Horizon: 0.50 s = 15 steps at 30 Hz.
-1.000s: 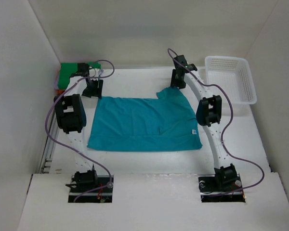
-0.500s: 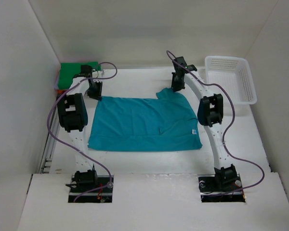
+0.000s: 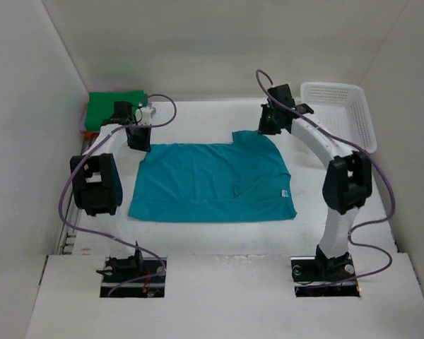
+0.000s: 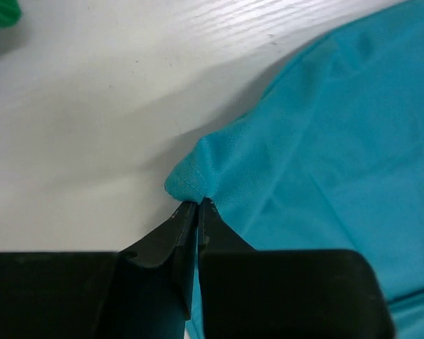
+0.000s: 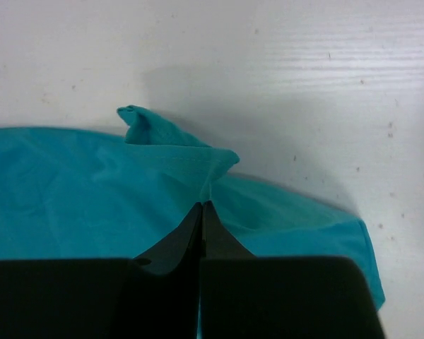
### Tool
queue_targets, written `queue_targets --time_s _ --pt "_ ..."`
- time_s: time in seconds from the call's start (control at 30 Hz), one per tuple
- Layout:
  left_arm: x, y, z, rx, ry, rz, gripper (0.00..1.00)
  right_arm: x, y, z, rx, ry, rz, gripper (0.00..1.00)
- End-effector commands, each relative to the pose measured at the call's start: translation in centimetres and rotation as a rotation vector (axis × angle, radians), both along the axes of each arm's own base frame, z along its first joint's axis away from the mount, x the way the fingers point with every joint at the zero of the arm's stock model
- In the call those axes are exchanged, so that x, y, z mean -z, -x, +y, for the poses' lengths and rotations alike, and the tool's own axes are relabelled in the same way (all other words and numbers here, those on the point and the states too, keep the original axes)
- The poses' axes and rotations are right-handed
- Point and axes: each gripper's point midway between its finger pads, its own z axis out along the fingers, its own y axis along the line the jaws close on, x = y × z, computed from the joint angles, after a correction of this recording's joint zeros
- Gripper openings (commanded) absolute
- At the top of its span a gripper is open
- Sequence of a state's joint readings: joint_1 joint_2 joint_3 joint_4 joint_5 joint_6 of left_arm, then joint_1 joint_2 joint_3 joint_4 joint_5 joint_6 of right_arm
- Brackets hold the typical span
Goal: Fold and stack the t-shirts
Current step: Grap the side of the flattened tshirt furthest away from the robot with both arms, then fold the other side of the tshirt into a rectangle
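Observation:
A teal blue t-shirt [image 3: 212,182] lies spread flat in the middle of the white table. My left gripper [image 3: 139,145] is shut on its far left corner, where the cloth [image 4: 198,169] bunches at the fingertips. My right gripper [image 3: 267,129] is shut on its far right edge, pinching a raised fold of the same shirt [image 5: 184,152]. A folded green t-shirt [image 3: 113,106] lies at the far left corner of the table, on top of an orange one [image 3: 83,126] of which only a sliver shows.
A white mesh basket [image 3: 337,116] stands at the far right of the table. White walls close in on the left, back and right. Purple cables loop over both arms.
Both grippers have gone from open to shut on the shirt's far corners. The right arm has swung its elbow out to the right, and the left elbow has dropped toward the near left.

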<state>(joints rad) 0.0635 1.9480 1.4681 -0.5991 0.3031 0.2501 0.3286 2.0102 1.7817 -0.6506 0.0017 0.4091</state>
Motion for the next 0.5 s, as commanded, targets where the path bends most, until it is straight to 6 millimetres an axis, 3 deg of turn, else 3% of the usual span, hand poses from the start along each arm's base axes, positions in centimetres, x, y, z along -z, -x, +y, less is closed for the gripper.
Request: queue_targets --time_s 0.0,0.2,0.37,0.47 --pt "-5.5 0.1 -0.2 0.100 -0.047 -0.194 0.00 -2.7 1.7 0.2 0.010 -0.060 -0.100 0.00" --pt "-4.0 5.1 1.1 0.180 -0.159 -0.162 0.00 -0.4 8.6 -1.5 0.045 -0.075 -0.051 0.00" --pt "-1.9 7.5 2.5 0.196 -0.224 -0.117 0.00 2.5 13.1 -2.7 0.092 -0.094 0.003 0.00" --pt "-1.1 8.1 2.7 0.198 -0.234 -0.104 0.01 3.6 14.7 -3.0 0.114 -0.110 0.020 0.00"
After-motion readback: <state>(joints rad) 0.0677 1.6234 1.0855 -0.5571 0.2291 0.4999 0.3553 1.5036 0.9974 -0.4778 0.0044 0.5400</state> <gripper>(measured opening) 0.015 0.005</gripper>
